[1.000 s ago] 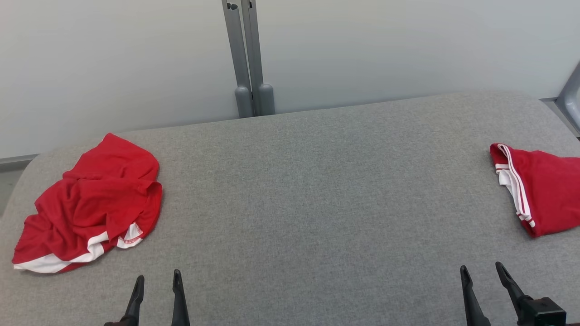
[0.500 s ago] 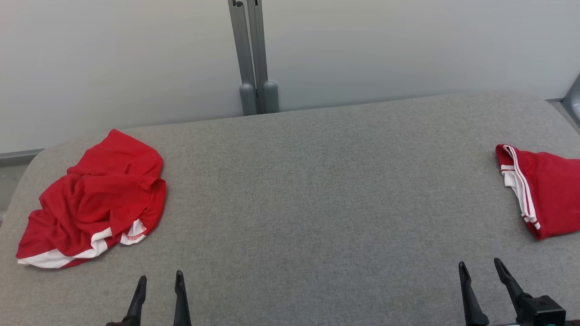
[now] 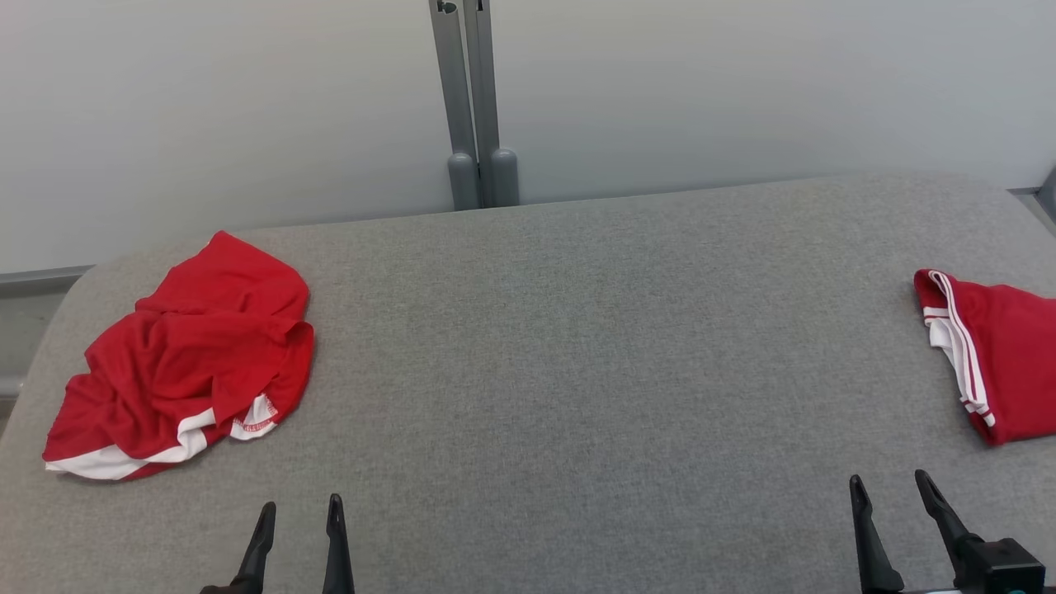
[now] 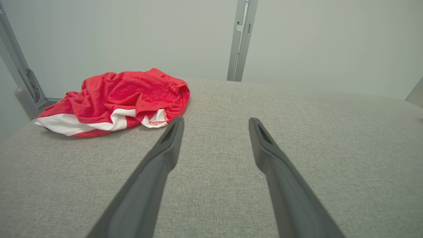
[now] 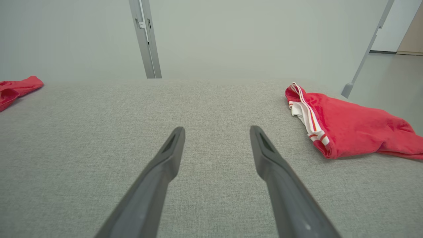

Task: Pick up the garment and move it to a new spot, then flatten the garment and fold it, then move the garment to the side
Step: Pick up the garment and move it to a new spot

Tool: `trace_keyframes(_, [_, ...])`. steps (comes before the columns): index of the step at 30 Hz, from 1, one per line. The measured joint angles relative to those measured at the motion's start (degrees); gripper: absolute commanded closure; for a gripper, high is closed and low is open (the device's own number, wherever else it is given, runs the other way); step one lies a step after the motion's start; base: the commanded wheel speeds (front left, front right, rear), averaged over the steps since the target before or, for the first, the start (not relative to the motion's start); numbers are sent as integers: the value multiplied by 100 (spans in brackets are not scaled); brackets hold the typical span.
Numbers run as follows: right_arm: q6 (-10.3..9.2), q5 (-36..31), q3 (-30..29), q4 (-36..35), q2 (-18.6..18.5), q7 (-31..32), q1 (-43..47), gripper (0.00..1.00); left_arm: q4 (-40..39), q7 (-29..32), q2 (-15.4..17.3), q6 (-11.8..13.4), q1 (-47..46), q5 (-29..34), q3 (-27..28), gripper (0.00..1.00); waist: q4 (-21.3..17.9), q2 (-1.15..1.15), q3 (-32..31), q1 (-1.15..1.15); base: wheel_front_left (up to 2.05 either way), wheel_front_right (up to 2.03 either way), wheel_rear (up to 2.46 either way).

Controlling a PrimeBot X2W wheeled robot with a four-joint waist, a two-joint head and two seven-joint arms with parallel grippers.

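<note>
Grey, woven-cloth desk (image 3: 577,346) with rounded corners. The crumpled garment (image 3: 190,355), soft red knit with white trim, lies near the far left corner. A folded garment (image 3: 1002,355), red with a white-striped band, lies at the right edge. Two grey metal posts (image 3: 474,99) rise behind the far edge. The left gripper (image 3: 301,502) and right gripper (image 3: 888,476) are over the near edge, fingers apart and empty, with bare cloth between them and the garments.

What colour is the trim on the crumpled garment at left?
White trim on the red crumpled garment; clearest in the left wrist view.
</note>
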Motion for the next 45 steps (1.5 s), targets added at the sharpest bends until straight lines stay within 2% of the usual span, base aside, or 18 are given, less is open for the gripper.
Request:
trace_keyframes(5, [0,12,-34,-44,19,0,43,0,5,-1,0,-20,-61,26,1,0,223,0,-9,0,0,0,0])
trace_keyframes(9, [0,26,76,-33,41,0,106,0,9,-1,-1,-36,-70,59,-9,0,554,0,-20,0,0,0,0])
trace_keyframes(23, [0,44,426,65,79,0,-3,0,-165,0,1,-45,187,129,197,0,1992,0,-74,0,0,0,0])
trace_keyframes(29, [0,48,491,69,67,0,-15,0,-354,0,2,-124,47,-47,208,0,2197,0,0,0,0,0,0])
trace_keyframes(34, [0,97,505,-40,-259,1,-198,0,-32,-1,8,-464,-845,-365,-116,0,2159,0,229,0,0,0,0])
trace_keyframes(38, [0,237,580,-213,-760,0,-796,0,820,154,10,-480,-2312,-466,-415,0,2124,0,588,0,0,0,0])
trace_keyframes(43, [0,422,775,-358,-1227,0,-1622,0,1873,722,0,-538,-4197,-1123,-483,0,2072,0,1233,0,0,0,0])
trace_keyframes(45, [0,500,828,-377,-1319,0,-1903,0,2403,1015,77,-539,-4818,-971,-557,0,2016,0,1555,0,0,0,0])
